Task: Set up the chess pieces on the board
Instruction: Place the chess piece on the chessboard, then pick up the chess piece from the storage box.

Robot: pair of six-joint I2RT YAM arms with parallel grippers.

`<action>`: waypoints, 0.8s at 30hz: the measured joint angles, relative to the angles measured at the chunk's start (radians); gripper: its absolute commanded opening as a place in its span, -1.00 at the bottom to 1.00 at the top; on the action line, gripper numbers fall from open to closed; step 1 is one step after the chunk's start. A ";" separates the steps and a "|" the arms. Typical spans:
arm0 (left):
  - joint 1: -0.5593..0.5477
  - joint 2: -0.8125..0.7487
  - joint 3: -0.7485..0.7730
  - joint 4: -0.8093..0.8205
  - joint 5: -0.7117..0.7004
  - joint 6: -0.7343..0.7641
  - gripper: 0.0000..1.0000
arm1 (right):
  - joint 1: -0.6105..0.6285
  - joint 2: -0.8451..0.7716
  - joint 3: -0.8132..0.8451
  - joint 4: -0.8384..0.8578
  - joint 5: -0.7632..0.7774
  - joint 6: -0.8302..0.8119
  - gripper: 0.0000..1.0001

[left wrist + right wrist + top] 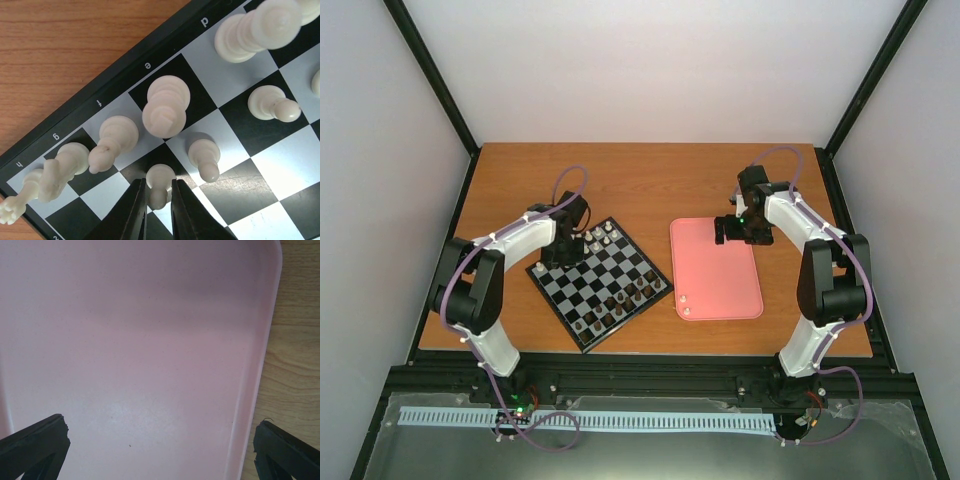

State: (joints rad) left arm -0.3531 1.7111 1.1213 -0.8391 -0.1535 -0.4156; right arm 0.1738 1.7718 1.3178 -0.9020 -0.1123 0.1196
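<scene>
Left end effector [159,184] straddles an upright pawn [160,175], head upward.

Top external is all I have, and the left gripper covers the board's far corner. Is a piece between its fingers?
Observer: Yes. A white pawn stands upright between the fingers of the left gripper, on the dark second-row square of the f file.
Operator: Is it gripped?
Observer: I cannot tell. The fingers sit very close on either side of it, touching or almost.
Operator: And the right gripper?
Observer: The right gripper is wide open with nothing between its fingers, only bare pink tray below it.
</scene>
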 measured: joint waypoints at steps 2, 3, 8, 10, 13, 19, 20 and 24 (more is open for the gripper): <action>0.000 0.001 0.000 0.001 0.000 0.002 -0.59 | 0.000 0.000 0.000 0.000 0.000 0.000 1.00; 0.000 0.001 0.000 0.001 0.000 0.003 -0.58 | 0.000 0.000 0.000 0.000 0.000 0.000 1.00; 0.001 -0.006 -0.001 -0.006 0.000 0.009 -0.40 | 0.000 0.000 0.000 0.000 0.000 0.000 1.00; 0.001 -0.028 -0.003 -0.019 -0.001 0.011 -0.32 | 0.000 0.000 0.000 0.000 0.000 0.000 1.00; 0.001 -0.084 -0.004 -0.053 0.006 0.012 0.10 | 0.000 0.000 0.000 -0.001 0.000 0.000 1.00; -0.008 -0.283 0.004 -0.149 0.078 0.031 0.96 | 0.000 0.000 0.000 -0.012 0.003 0.000 1.00; -0.016 -0.311 0.014 -0.169 0.087 0.037 0.99 | 0.000 0.000 0.000 -0.015 0.004 0.000 1.00; -0.087 -0.366 0.079 -0.214 0.124 0.056 0.99 | 0.000 0.000 0.000 -0.025 0.009 0.002 1.00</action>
State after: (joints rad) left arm -0.4400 1.3453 1.2003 -1.0534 -0.0299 -0.3592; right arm 0.1741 1.7721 1.3178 -0.9272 -0.1032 0.1211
